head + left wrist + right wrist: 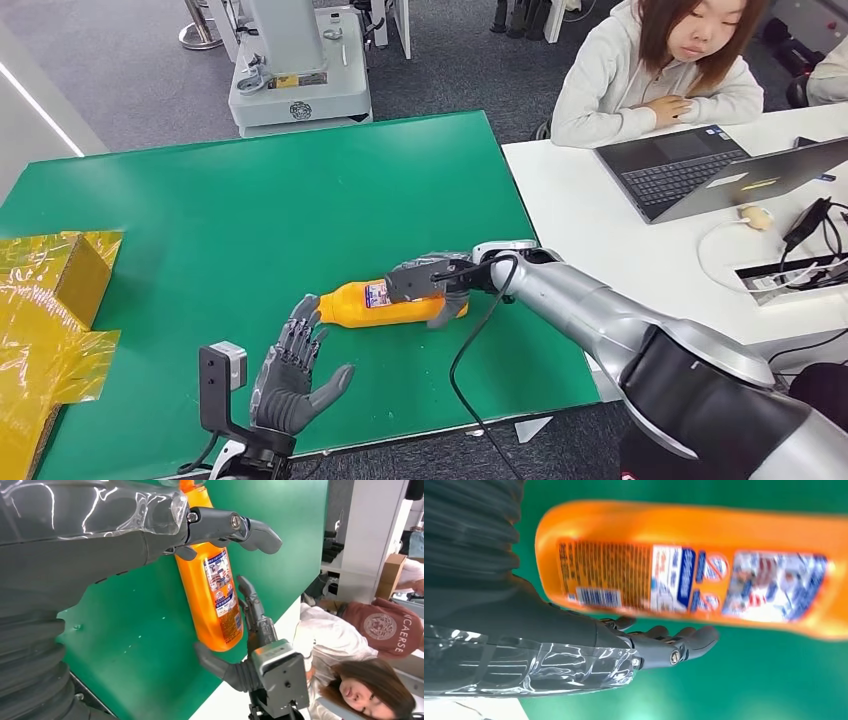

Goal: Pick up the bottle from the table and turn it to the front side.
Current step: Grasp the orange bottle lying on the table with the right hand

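Note:
An orange bottle (pixel 365 305) (pixel 207 600) (pixel 684 535) with a printed label lies on its side on the green table (pixel 250 210), cap end toward my left. My right hand (pixel 432 285) (pixel 245 650) (pixel 574 630) is open at its base end, fingers (pixel 252 605) on one side and thumb on the other. Close to the table's near edge, my left hand (pixel 290 380) (pixel 100 540) is open with fingers spread. Its fingertips are just short of the cap end. The bottle looks blurred in the right wrist view.
A yellow taped cardboard box (pixel 50 300) sits at the table's left edge. A white desk (pixel 640 240) with laptops adjoins on the right, where a person (pixel 660 70) sits. A machine base (pixel 300 80) stands beyond the far edge. A black cable (pixel 468 360) hangs from my right arm.

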You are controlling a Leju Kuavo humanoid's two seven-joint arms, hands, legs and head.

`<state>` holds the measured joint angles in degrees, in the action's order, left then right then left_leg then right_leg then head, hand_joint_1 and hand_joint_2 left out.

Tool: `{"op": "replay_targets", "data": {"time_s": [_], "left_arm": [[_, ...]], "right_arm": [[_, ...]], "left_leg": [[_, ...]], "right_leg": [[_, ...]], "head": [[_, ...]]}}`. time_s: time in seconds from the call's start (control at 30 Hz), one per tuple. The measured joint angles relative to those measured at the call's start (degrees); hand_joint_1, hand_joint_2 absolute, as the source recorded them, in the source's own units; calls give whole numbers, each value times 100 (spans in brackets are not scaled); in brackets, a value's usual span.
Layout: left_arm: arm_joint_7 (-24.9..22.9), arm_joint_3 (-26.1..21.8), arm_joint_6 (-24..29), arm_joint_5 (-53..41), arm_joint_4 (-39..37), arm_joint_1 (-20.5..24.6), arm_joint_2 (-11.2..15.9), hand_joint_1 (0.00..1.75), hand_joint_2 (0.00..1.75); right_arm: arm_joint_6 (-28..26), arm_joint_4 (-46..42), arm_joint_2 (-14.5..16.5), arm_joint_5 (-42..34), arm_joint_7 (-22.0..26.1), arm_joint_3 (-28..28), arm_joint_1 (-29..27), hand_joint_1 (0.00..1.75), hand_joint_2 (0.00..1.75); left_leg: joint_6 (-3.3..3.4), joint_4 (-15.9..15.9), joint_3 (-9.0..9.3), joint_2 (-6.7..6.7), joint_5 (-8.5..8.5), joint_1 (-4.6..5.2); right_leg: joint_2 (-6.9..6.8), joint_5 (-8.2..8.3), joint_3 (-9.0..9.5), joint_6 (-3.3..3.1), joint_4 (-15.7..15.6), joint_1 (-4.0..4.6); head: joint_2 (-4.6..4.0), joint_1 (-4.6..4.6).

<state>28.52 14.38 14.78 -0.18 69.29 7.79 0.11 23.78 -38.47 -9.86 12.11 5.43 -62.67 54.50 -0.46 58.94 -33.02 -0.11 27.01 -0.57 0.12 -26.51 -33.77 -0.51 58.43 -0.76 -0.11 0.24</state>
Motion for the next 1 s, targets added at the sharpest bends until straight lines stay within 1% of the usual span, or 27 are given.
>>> {"op": "replay_targets", "data": {"time_s": [0.17,0.4,0.5,0.53,0.6,0.63,0.67,0.7,0.73,0.77,0.83,1.0], "left_arm": [[-13,-7,-22,-25,76,-105,-2,0,175],[-39,-44,-26,-62,225,-331,-39,0,175],[-57,-72,-26,-81,257,-366,-61,0,175],[-58,-86,-26,-90,262,-368,-71,0,175],[-62,-122,-27,-106,264,-363,-96,0,175],[-64,-141,-28,-116,264,-360,-111,0,175],[-68,-156,-31,-126,264,-356,-124,0,175],[-71,-170,-36,-135,264,-350,-135,0,175],[-74,-183,-41,-143,264,-341,-145,0,175],[-78,-193,-49,-147,263,-328,-152,0,175],[-80,-210,-66,-150,260,-293,-163,0,175],[-81,-266,-100,-144,250,-257,-166,0,175]], "right_arm": [[24,87,0,190,-16,-193,8,0,175],[-704,50,-21,1288,-322,-811,14,0,175],[-746,-3,-36,1502,-417,-1005,39,0,175],[-739,-14,-37,1593,-448,-1075,57,3,175],[-738,-23,-28,1773,-508,-1238,102,19,175],[-755,-24,-21,1846,-530,-1309,123,48,175],[-786,-24,-8,1907,-556,-1370,137,83,175],[-826,-23,10,1958,-581,-1419,145,113,175],[-871,-20,30,2001,-607,-1455,148,149,175],[-908,-16,54,2030,-629,-1485,149,164,175],[-960,-4,95,2042,-643,-1523,155,175,175],[-1103,41,149,1940,-550,-1560,163,175,175]], "left_leg": [[0,0,0,0,0,0],[0,0,0,1,0,0],[0,0,1,1,0,0],[0,0,1,1,0,0],[0,0,1,1,0,0],[0,0,1,1,0,0],[-1,0,2,1,-1,0],[-1,0,3,1,-1,0],[-2,0,4,1,-1,0],[-2,0,4,1,-2,0],[-3,0,5,1,-2,0],[-3,0,6,2,-3,0]], "right_leg": [[0,0,0,0,0,0],[1,0,0,0,-1,0],[1,0,1,0,-1,0],[1,0,1,0,0,0],[0,0,1,0,0,0],[0,0,1,0,0,0],[1,0,2,0,0,0],[1,0,2,0,0,0],[1,0,2,0,0,0],[1,1,2,0,0,0],[2,1,3,-1,1,0],[1,1,4,-1,1,0]], "head": [[0,0],[0,-1],[0,-1],[0,-1],[0,-1],[0,-1],[0,0],[0,0],[0,0],[0,0],[0,-1],[0,-1]]}}
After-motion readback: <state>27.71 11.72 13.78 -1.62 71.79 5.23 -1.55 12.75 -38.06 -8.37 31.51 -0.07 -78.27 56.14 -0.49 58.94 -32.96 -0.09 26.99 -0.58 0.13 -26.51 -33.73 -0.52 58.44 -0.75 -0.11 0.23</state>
